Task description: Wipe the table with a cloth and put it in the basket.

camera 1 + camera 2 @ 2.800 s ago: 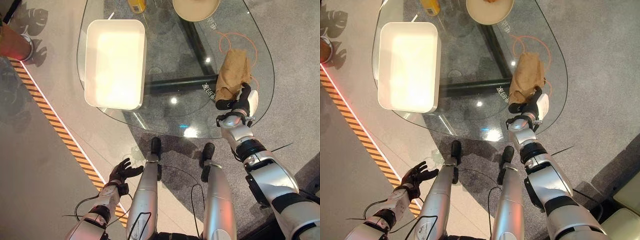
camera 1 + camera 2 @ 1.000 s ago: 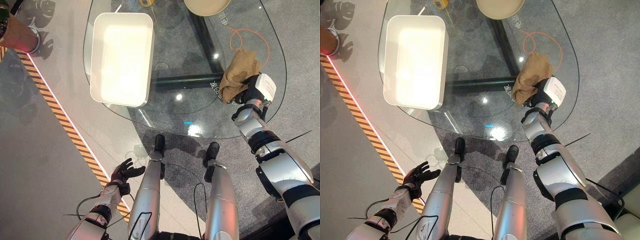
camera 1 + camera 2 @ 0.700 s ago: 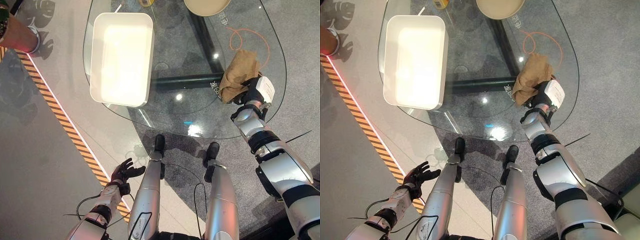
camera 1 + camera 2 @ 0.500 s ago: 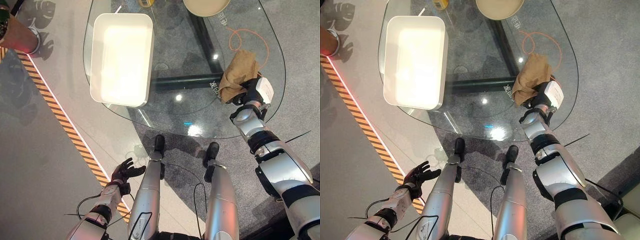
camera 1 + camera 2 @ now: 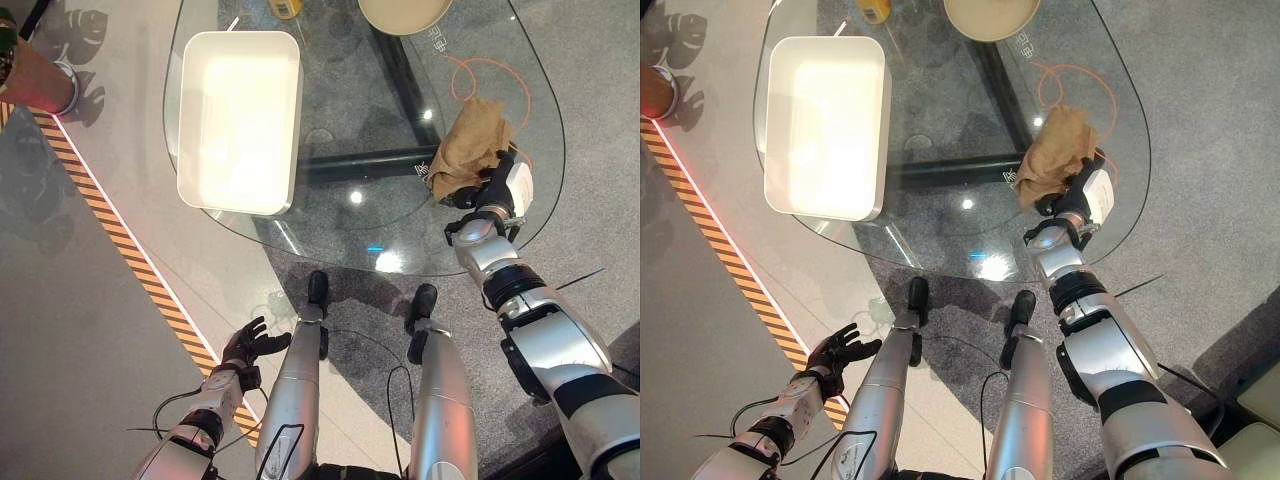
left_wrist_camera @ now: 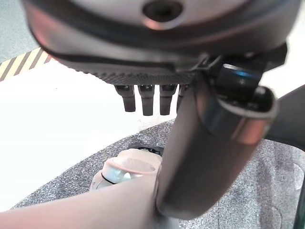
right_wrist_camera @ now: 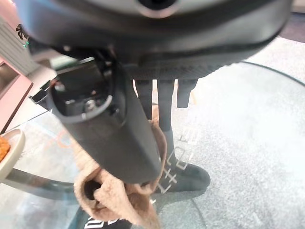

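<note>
Holding my right hand open at a crumpled tan cloth (image 5: pixel 470 150), fingers spread, I reach for it on the clear glass surface (image 5: pixel 400 235) for wiping.

The left hand (image 6: pixel 157 52) is hanging over the floor (image 6: pixel 57 129), its dark bulk taking up the top of the view and its fingers (image 6: pixel 145 100) pointing straight down in a short row, holding nothing. A strip of yellow and black hazard tape (image 6: pixel 21 64) is running across the pale floor at the far left, and a grey carpet (image 6: pixel 267 181) is lying past the pale part, below the fingers.
</note>
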